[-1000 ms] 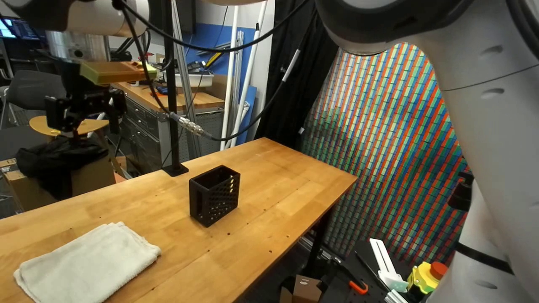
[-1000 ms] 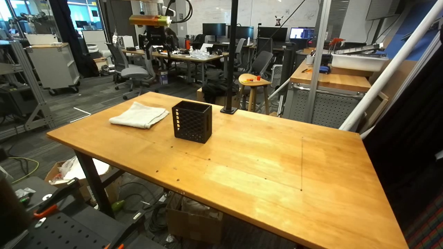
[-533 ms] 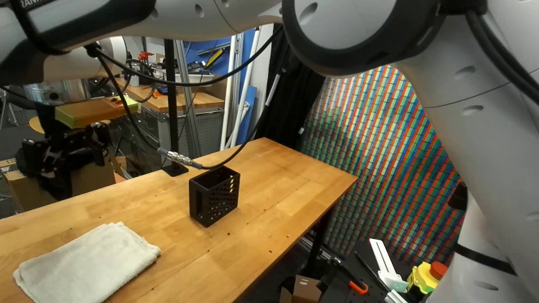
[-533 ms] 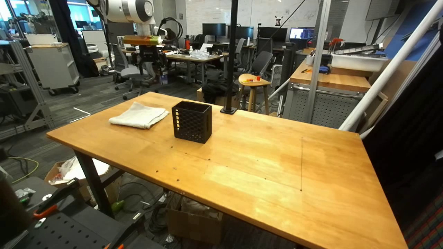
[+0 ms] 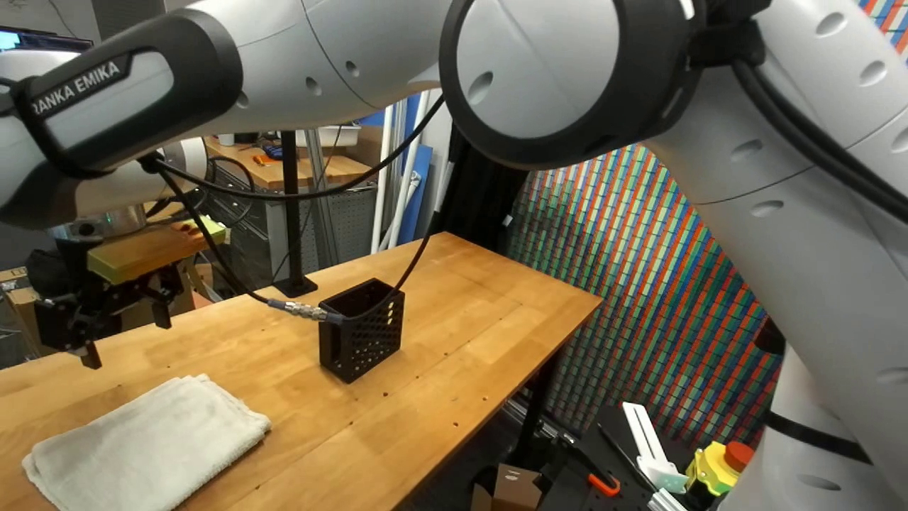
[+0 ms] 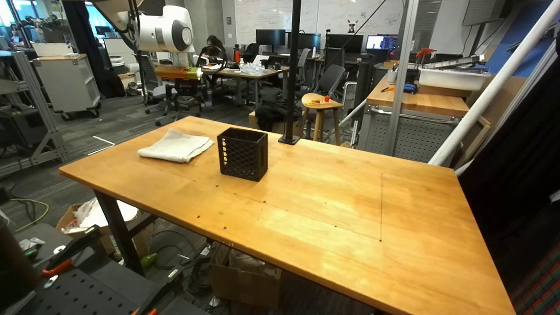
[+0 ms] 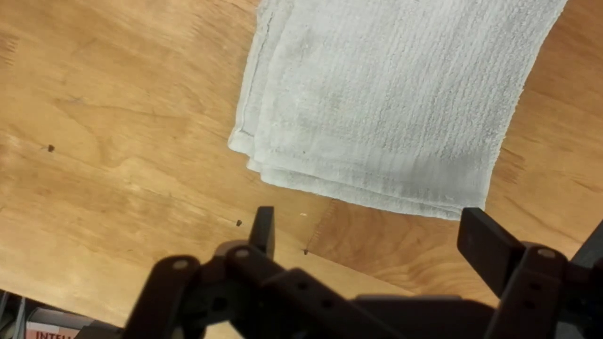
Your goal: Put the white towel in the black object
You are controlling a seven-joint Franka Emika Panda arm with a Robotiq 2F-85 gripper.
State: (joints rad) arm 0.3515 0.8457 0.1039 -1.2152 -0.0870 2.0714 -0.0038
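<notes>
Fingers (image 7: 262,230) spread wide, the hand (image 7: 367,212) is released. In an exterior view it points to six o'clock, the arm (image 5: 291,53) extended from three; clear of the hand, the folded white towel (image 5: 145,447) lies on the worktop (image 5: 489,312), the black crate (image 5: 365,341) standing at the towel's two o'clock.

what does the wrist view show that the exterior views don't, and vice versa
Only wrist view: lettering starting INTEL, beyond the table. Only exterior views: arm, recognisable black box and, in an exterior view, a red button; a dark patch at the wrist view's right edge is unclear. Shared: towel, table, open gripper.
</notes>
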